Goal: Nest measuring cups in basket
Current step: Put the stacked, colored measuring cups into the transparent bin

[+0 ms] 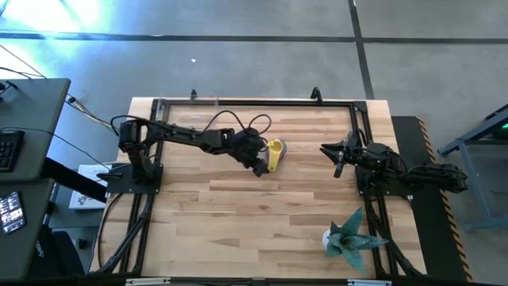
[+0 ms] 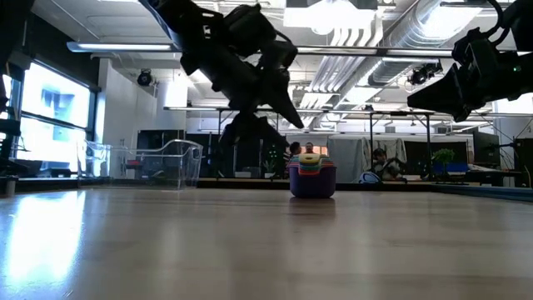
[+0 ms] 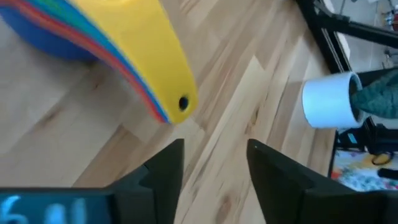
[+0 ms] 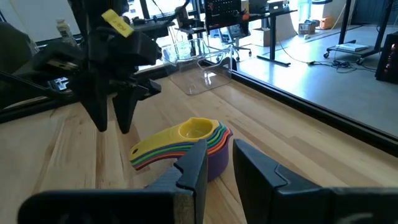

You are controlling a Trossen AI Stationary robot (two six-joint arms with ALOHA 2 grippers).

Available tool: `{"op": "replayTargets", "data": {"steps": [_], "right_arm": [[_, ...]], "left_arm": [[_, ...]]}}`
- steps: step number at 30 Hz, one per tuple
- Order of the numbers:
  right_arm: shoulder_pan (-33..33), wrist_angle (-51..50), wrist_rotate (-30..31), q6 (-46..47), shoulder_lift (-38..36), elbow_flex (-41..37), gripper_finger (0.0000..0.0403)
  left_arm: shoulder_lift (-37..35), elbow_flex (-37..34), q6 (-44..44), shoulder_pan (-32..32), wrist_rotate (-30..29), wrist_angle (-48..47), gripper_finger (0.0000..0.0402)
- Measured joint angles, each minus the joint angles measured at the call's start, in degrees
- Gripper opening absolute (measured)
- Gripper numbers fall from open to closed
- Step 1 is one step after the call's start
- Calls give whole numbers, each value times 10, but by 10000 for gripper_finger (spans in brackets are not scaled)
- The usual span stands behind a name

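Nested measuring cups (image 1: 275, 152) stand mid-desk (image 1: 262, 230), outside the basket (image 2: 158, 162) at 11 o'clock. Left claw (image 1: 259, 167) spread, empty, beside handles. Right claw (image 1: 340, 159), 3 o'clock, slightly parted, empty.

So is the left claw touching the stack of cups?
Apart. In the left wrist view, bare wood shows between the left gripper fingers and the yellow handle of the nested measuring cups.

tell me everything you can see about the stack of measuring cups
The measuring cups are plastic, nested one inside another: purple outermost at the bottom, yellow innermost on top, other colours showing as rims between. Their handles fan out together on one side, the yellow one with a hole at its end. The stack stands upright on the wooden table, outside the basket, with nothing gripping it.
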Motion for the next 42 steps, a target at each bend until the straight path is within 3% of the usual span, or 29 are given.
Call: {"op": "replayTargets", "data": {"steps": [4,8,19,42], "right_arm": [[0,0,0,0,0,0,69],[0,0,0,1,0,0,69],[0,0,0,0,0,0,69],[0,0,0,0,0,0,69]], "left_arm": [[-5,-22,0,13,30,22,196],[-5,-50,-16,29,50,104,224],[-5,-117,-68,53,74,239,267],[28,-116,-89,53,15,276,274]]}}
